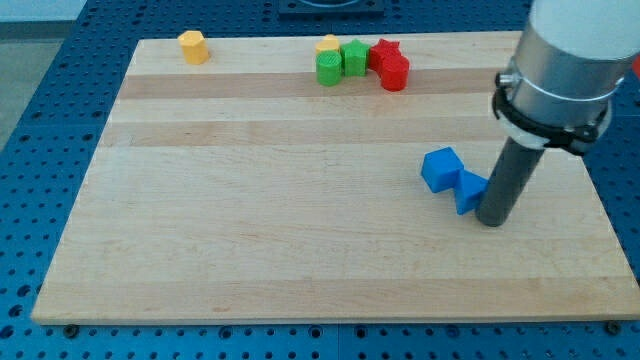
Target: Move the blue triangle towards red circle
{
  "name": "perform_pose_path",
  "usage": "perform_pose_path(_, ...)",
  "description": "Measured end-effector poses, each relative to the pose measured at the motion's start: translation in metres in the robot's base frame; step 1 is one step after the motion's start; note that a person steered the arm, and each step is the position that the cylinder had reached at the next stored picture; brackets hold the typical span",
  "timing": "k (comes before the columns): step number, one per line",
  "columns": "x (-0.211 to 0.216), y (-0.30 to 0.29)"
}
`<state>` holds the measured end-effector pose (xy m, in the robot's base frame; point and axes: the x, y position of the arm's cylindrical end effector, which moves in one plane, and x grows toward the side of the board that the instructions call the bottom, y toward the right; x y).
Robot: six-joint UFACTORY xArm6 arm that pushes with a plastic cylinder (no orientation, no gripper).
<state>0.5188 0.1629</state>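
Tip (492,221) of my clawless rod touches the blue triangle (468,190) on its right.

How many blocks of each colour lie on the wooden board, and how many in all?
Yellow: 2 (hexagon; one behind the greens)
Green: 2 (round; star)
Red: 2 (star; circle)
Blue: 2 (cube; triangle)
Total: 8

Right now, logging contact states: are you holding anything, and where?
Nothing is held. My tip has no grasp; it only stands against the blue triangle on its right side.
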Motion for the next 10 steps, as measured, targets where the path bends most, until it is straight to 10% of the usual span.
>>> perform_pose_path(10,-0.105,-0.012)
